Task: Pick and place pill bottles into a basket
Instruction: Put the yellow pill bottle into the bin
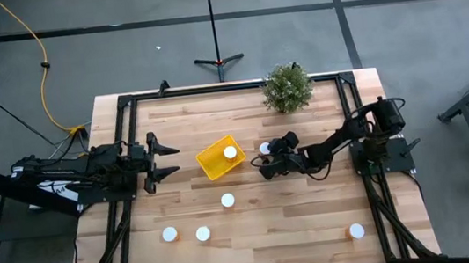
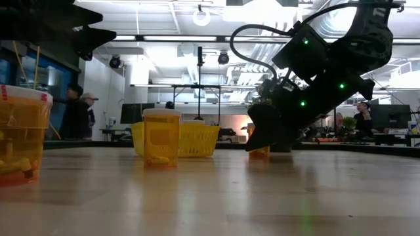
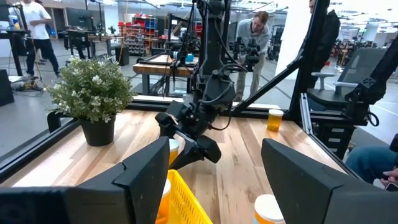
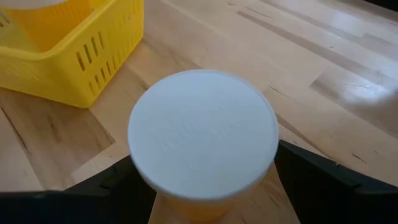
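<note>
The yellow basket stands mid-table with one white-capped pill bottle in it. My right gripper is open, just right of the basket. Its fingers stand on either side of an upright orange pill bottle on the table, which also shows in the low view. I cannot tell whether they touch it. Several more bottles stand nearer the front edge. My left gripper is open and empty, left of the basket, above the table.
A green potted plant stands at the table's far edge, behind my right gripper. In the low view two bottles stand close to the camera. People stand in the room beyond the table.
</note>
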Robot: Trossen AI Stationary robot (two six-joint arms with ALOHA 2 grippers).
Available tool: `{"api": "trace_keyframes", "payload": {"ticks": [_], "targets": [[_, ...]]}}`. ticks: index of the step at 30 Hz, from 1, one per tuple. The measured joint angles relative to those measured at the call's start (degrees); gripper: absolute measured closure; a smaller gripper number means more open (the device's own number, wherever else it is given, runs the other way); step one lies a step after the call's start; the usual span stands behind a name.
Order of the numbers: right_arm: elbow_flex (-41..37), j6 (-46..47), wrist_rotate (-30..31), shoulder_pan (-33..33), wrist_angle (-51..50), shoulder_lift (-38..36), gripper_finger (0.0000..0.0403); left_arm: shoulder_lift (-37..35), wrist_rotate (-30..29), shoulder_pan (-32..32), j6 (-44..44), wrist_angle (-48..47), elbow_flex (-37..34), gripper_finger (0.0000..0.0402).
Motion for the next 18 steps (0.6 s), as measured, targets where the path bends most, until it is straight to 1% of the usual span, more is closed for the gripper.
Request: {"api": "trace_keyframes", "payload": {"ticks": [5,8,18], "targets": [[0.0,0.0,-0.1,0.0,0.5,0.0,0.0108,0.0,0.0,0.0,0.0,0.0,0.0,0.0112],[0.0,0.0,-0.3,0.1,0.8,0.0,0.0117,0.0,0.0,0.0,0.0,0.0,0.0,0.0112],[0.0,-0.1,-0.3,0.1,0.8,0.0,0.0182,0.0,0.0,0.0,0.0,0.0,0.0,0.0112]]}}
